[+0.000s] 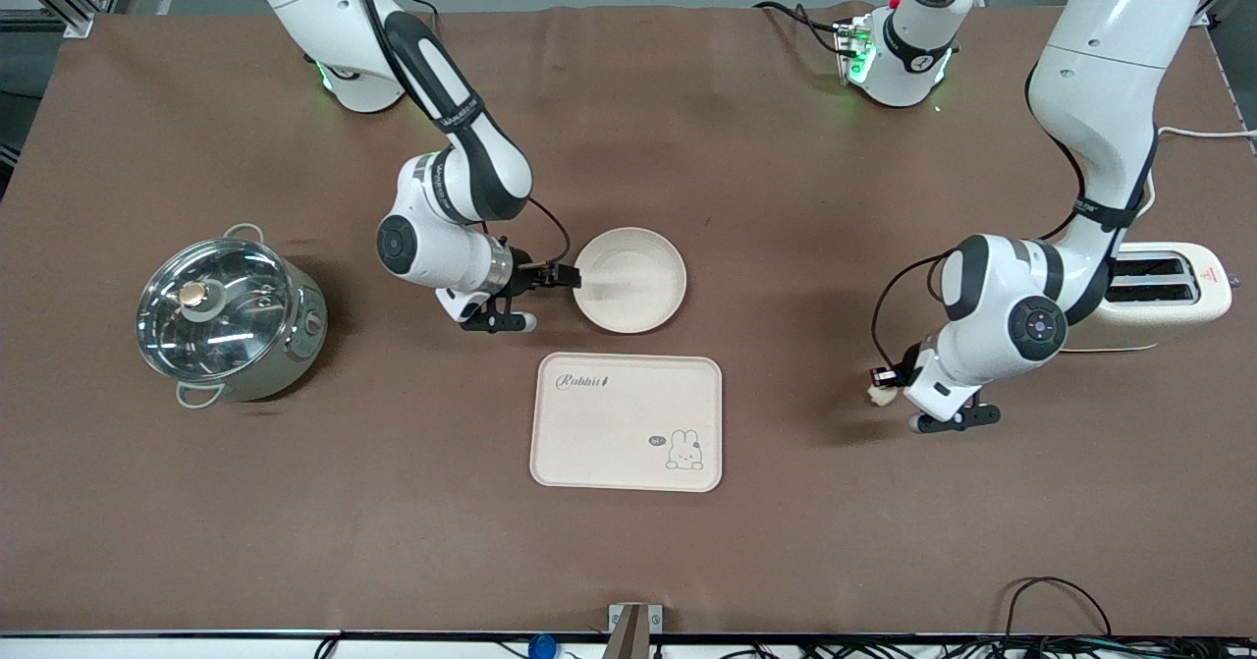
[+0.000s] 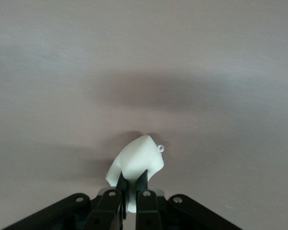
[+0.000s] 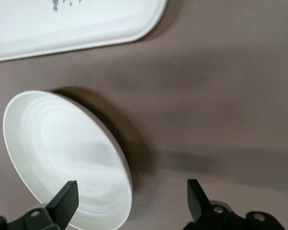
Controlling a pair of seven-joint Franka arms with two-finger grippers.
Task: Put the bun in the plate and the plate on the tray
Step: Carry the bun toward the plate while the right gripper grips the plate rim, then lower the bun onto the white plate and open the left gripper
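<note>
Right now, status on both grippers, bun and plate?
Left gripper shut on small cream-white bun, over bare table. Right gripper open beside round cream plate. Plate empty, off rectangular rabbit tray. Nothing blocking.

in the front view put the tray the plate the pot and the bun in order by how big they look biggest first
1. The tray, largest.
2. The pot, lid and handles included.
3. The plate, looking clearly smaller than the pot.
4. The bun, by far the smallest, pinched in the left tool.

Two glossy white arms w/ black joint bands, black cables, green base lights, black jaws.
</note>
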